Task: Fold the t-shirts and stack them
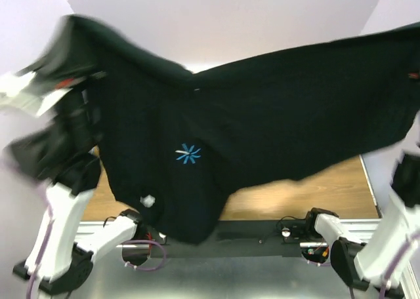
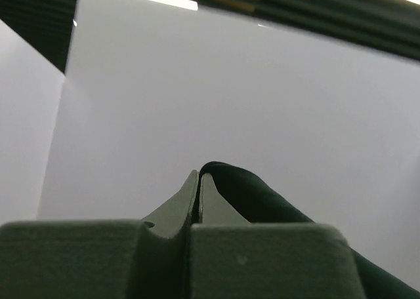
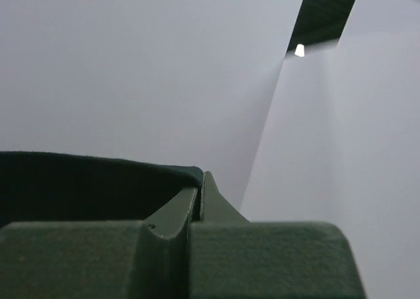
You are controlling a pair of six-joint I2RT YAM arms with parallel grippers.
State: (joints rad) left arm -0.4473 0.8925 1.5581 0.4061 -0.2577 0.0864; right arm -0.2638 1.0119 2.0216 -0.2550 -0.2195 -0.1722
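Backdrop: white walls [image 2: 230,82]
Left gripper [image 2: 198,181]: jaws pinching t-shirt [image 1: 262,115] edge
Right gripper [image 3: 200,181]: jaws pinching opposite edge
Reason: cloth stretched between jaws, probably for laying flat

Wooden table [image 1: 328,189], white backdrop [image 1: 230,17]

L arm [image 1: 62,227]: stands steep from its base at near-left table edge; wrist up high at far left, blurred in top view.
L jaws: pressed together, tips pinching a fold of the black t-shirt [image 2: 262,200].
R arm [image 1: 387,240]: rises from near-right base; upper part runs out of top view at right edge.
R jaws: pressed together, tips pinching t-shirt edge.
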